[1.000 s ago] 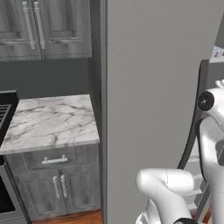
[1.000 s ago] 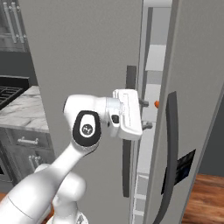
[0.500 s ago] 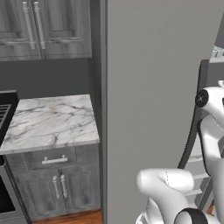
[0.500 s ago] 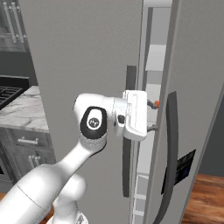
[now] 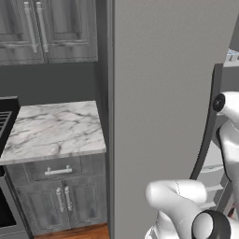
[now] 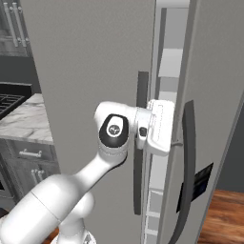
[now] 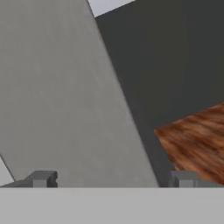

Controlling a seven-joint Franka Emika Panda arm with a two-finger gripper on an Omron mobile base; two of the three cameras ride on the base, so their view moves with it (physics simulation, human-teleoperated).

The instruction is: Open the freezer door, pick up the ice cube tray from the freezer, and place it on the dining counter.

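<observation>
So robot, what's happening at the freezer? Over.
Gripper open, empty, at the door gap. Freezer door ajar, handle not gripped. Tray not picked yet.

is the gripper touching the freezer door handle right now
Cannot tell. In the right base view the gripper sits left of the freezer door handle, its hand not overlapping it. The hand view shows open fingertips holding nothing.

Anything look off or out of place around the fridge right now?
Nothing damaged or spilled. The freezer door stands slightly ajar, white shelves showing in the gap beside its handle. The gripper is open, holding nothing, by that gap.
</observation>
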